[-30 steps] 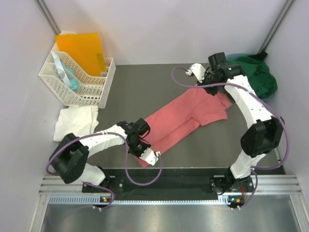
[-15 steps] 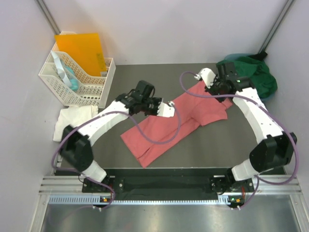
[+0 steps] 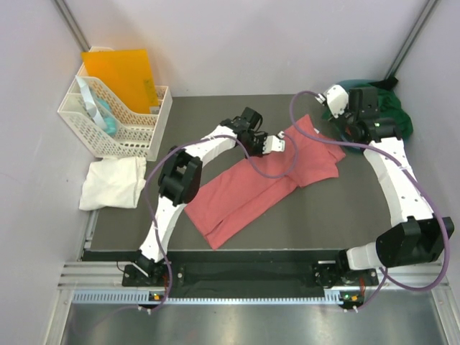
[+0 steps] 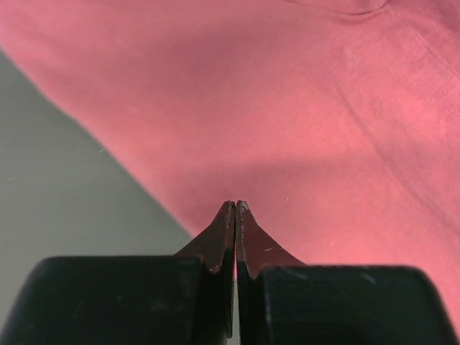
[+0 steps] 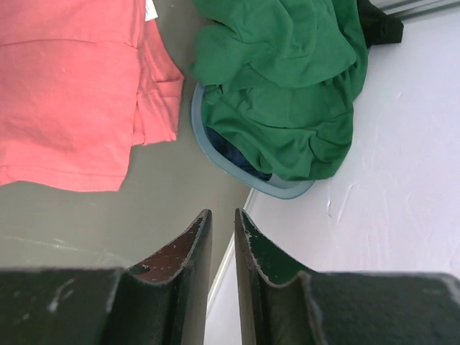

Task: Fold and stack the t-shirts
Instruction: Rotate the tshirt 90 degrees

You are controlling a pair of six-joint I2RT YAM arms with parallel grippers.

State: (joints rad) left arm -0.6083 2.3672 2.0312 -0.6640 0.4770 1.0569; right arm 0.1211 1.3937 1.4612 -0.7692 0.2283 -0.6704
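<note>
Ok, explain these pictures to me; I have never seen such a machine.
Two robot arms are bolted at the near edge of a table, each ending in a two-finger gripper. The wide picture looks down from above; the other two come from a camera on each wrist. A salmon-pink t-shirt lies spread on the table, a crumpled green t-shirt sits on a bluish tub at the right, and a white t-shirt lies left, by a white basket with an orange folder. The left gripper is shut over the pink shirt; whether it pinches cloth is unclear. The right gripper is slightly open and empty.
</note>
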